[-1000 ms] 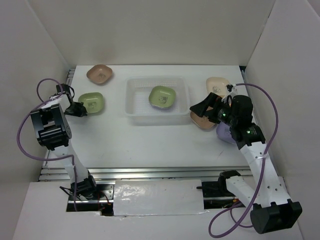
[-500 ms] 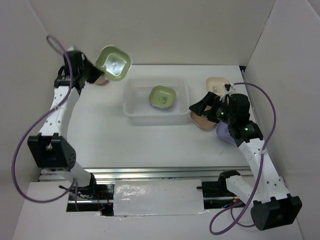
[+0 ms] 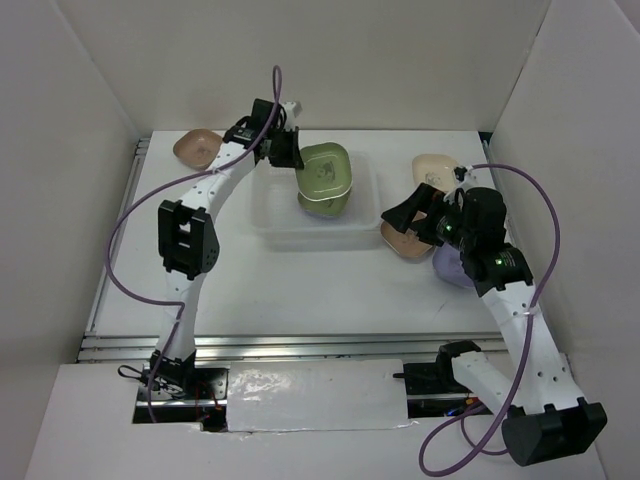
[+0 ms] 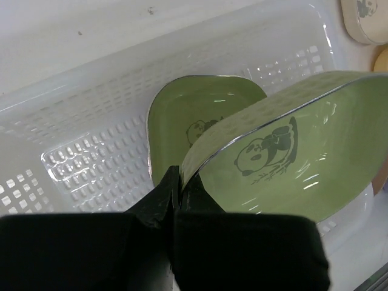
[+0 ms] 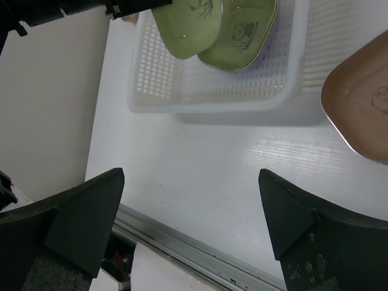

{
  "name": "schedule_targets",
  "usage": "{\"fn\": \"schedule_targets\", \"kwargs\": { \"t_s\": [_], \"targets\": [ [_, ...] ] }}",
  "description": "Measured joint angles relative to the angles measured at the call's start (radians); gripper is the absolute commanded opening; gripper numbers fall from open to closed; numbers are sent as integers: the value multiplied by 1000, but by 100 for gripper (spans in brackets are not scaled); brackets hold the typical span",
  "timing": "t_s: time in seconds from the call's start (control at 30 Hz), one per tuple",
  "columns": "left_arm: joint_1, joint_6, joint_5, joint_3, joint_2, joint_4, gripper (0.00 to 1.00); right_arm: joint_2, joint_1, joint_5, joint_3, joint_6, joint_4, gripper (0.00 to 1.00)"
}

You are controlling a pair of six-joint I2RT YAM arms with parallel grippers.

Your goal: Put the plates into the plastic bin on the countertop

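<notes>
My left gripper (image 3: 287, 151) is shut on the rim of a green plate (image 3: 325, 168) and holds it tilted over the plastic bin (image 3: 262, 215). The left wrist view shows the gripper (image 4: 179, 180) pinching that panda-marked plate (image 4: 291, 157) above a second green plate (image 4: 194, 115) lying in the bin (image 4: 79, 121). My right gripper (image 3: 392, 222) is open and empty above a brownish-pink plate (image 3: 402, 243) right of the bin. In the right wrist view the gripper (image 5: 191, 176) hangs over bare countertop (image 5: 212, 176).
Another brownish-pink plate (image 3: 198, 148) lies at the far left. A cream plate (image 3: 432, 168) lies at the far right, and a purple plate (image 3: 448, 268) is partly under the right arm. A metal rail (image 5: 200, 260) runs along the near edge. White walls enclose the table.
My left gripper took the green plate from the left of the table, raised it and carried it right to above the bin. The right arm has barely moved.
</notes>
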Motion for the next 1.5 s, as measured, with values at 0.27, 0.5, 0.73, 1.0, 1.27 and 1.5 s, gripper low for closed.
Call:
{"fn": "schedule_targets", "kwargs": {
  "t_s": [0.27, 0.5, 0.73, 1.0, 1.27, 1.5],
  "targets": [
    [-24, 137, -67, 58, 2, -5, 21, -34, -5, 5, 10, -26, -39, 100],
    [-19, 177, -108, 75, 2, -2, 86, -31, -9, 4, 10, -33, -43, 100],
    [-27, 153, -85, -7, -64, 48, 99, -8, -10, 4, 10, -33, -43, 100],
    [100, -147, -315, -109, -302, 103, 99, 0, -10, 3, 10, -33, -41, 100],
    [453, -330, -355, -117, -189, 164, 99, 0, -10, -9, -18, -32, -13, 100],
    [507, -434, -282, -186, 12, 215, 99, -6, -10, -27, -55, -37, 11, 100]
  ]
}}
